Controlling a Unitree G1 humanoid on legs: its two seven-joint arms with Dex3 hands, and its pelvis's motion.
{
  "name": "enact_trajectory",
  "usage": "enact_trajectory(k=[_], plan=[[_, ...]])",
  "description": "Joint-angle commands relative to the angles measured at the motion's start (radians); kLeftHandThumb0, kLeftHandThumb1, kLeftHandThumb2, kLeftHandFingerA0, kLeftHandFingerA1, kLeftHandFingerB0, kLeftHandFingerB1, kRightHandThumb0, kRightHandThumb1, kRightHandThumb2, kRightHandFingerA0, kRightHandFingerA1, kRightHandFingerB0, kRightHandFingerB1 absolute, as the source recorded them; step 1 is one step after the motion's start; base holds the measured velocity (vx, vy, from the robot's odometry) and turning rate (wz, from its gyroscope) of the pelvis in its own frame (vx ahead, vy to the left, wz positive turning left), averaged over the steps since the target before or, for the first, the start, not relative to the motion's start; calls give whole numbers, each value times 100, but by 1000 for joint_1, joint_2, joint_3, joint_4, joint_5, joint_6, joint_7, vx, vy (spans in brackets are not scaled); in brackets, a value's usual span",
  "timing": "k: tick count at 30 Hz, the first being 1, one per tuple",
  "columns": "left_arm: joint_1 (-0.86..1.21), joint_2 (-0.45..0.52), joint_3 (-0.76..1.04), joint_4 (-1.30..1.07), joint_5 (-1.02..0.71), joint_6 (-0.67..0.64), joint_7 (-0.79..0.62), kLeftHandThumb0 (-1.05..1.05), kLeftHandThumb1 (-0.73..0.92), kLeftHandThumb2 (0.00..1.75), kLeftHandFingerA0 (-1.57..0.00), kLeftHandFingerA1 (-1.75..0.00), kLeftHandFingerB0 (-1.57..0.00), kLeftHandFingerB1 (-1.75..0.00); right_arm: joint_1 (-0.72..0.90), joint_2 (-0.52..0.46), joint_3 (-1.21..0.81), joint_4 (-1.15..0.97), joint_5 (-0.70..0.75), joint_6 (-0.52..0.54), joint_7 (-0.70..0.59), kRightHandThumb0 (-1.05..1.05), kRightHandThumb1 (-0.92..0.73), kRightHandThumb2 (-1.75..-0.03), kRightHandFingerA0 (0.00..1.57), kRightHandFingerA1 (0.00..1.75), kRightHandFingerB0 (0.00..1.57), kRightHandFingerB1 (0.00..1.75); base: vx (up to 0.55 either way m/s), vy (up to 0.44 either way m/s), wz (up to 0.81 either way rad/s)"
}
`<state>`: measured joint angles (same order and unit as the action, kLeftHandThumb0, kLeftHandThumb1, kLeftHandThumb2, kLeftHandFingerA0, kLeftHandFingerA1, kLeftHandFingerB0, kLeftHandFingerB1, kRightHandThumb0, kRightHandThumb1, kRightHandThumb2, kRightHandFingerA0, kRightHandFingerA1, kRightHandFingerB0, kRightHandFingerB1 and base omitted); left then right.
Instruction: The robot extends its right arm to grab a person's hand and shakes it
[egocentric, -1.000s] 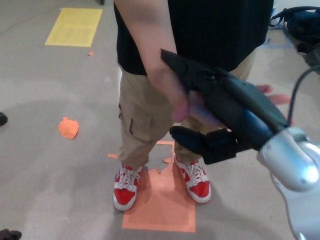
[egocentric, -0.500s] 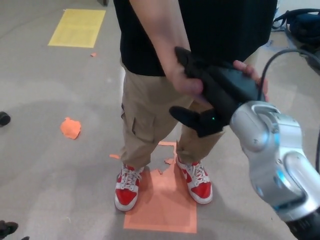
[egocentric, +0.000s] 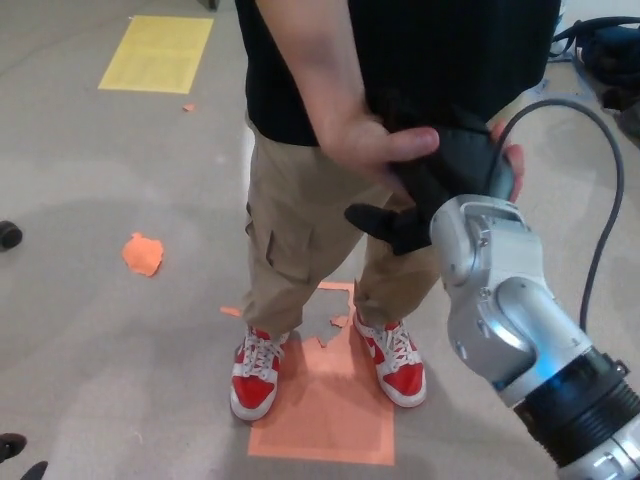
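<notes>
Black right robot hand (egocentric: 445, 185) is open in the grip of the person's hand (egocentric: 385, 140) at waist height, soft and squishy, so grip gently across the palm

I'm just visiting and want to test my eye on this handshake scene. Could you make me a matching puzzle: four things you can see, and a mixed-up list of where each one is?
Things:
1. robot's black right hand
2. yellow rectangular floor marking
3. crumpled orange scrap
4. red and white sneakers

Places:
A. on the grey floor at picture left, apart from the person
B. clasped with the person's hand in front of the black shirt
C. far top left of the floor
D. at the edges of the orange floor square

Pairs: 1-B, 2-C, 3-A, 4-D
</notes>
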<state>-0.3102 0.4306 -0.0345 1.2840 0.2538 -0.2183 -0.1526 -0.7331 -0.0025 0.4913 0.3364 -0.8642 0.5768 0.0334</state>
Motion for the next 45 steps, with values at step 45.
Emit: enact_trajectory(k=[45], plan=[[-14,30,2,11,-1,-37,-33,-79,92,70,-23,-31,-16,-29,240,-6,-136,-610,149,-139,-13,-18,-79,-116,0,50,0,49,0,0,0]])
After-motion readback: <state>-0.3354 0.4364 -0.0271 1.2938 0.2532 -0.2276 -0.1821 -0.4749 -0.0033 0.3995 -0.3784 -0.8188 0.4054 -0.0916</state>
